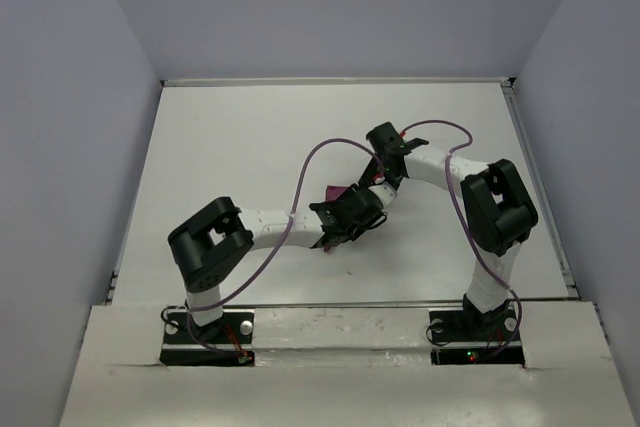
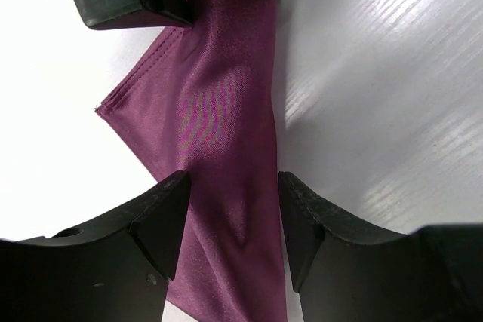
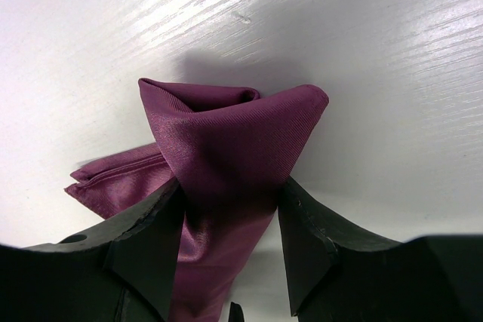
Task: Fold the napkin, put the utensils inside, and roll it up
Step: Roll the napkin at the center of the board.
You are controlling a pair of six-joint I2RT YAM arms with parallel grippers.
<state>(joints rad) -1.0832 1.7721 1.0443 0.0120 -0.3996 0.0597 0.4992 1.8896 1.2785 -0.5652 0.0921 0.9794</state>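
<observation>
Left pincer [image 2: 232,180] is part open around the napkin; right pincer [image 3: 230,186] clamps an end of the napkin [image 2: 226,111].

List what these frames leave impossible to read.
- Utensils: visible in no view; whether the napkin folds hide them cannot be told.
- Top view: left gripper and right gripper cover nearly all the napkin.
- Left wrist view: napkin's near end cut off by the bottom edge, far end hidden by the right gripper.

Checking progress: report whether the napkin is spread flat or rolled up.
Rolled up: the napkin is a narrow bundle with a curled, hollow end.
</observation>
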